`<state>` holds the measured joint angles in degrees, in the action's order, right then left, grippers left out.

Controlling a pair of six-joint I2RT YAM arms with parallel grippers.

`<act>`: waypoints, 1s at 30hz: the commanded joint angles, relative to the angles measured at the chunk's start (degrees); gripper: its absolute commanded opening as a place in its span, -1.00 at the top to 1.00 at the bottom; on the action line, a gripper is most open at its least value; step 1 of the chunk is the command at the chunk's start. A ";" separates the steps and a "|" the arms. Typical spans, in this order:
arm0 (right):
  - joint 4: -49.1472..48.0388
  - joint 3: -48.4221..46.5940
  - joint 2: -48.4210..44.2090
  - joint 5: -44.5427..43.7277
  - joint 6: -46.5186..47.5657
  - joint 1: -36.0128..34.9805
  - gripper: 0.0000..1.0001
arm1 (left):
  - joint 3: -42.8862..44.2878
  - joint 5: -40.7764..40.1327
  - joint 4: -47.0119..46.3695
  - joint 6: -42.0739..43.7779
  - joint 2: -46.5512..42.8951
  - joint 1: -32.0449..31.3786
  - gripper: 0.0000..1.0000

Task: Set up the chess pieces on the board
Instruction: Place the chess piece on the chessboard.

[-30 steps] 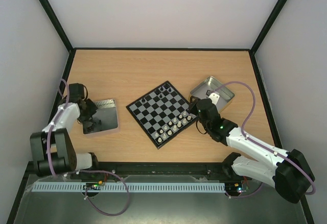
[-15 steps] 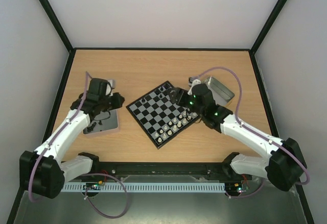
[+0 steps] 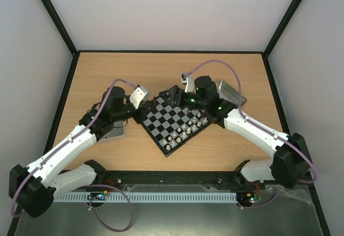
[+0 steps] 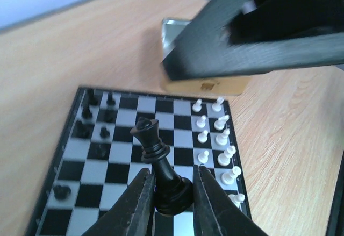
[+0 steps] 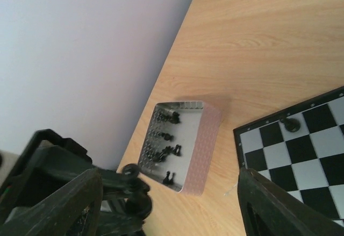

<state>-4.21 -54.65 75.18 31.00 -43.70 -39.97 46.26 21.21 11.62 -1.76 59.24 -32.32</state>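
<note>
The board (image 3: 171,120) lies at the table's middle, turned diamond-wise. White chess pieces (image 3: 185,131) line its near right edge, and a few black ones stand near its far corner. My left gripper (image 3: 146,106) is at the board's left corner. In the left wrist view my left gripper (image 4: 173,172) is shut on the base of a tall black chess piece (image 4: 161,163), held tilted above the board (image 4: 123,171). My right gripper (image 3: 178,97) hovers over the far corner. In the right wrist view my right gripper (image 5: 167,193) is open wide and empty.
A pinkish tin (image 5: 201,150) holding several black pieces (image 5: 164,152) stands left of the board, mostly hidden under my left arm in the top view (image 3: 117,134). A second metal tin (image 3: 230,93) stands right of the board. Black frame rails edge the table.
My left arm has swung from the left tin to the board's left corner with the black piece. My right gripper has moved from the board's right edge to above its far corner.
</note>
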 commanded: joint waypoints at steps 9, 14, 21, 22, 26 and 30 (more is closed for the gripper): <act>-1.20 -2.38 0.48 14.31 1.54 0.08 -0.26 | -0.21 9.37 -1.44 25.76 -3.27 -0.51 0.65; -0.98 -2.19 0.60 14.43 1.59 0.04 -0.19 | 0.29 9.37 -0.20 29.16 -2.98 -0.54 0.66; 4.54 -3.41 2.05 14.42 5.65 -0.75 0.03 | 1.75 9.81 2.08 32.21 -1.37 -0.50 0.67; 5.39 -3.87 2.54 14.39 6.21 -0.92 0.05 | 1.93 9.96 2.37 32.50 -1.13 -0.54 0.67; 7.55 -5.30 4.64 14.57 7.12 -1.33 0.25 | 2.08 10.25 2.61 33.02 -0.84 -0.49 0.66; 7.81 -5.95 5.53 15.64 7.13 -1.97 0.59 | 2.34 9.72 2.55 32.59 -0.54 -0.56 0.65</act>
<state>1.45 -58.26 79.81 45.19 -37.67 -41.23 46.61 29.76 14.22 29.47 58.41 -32.62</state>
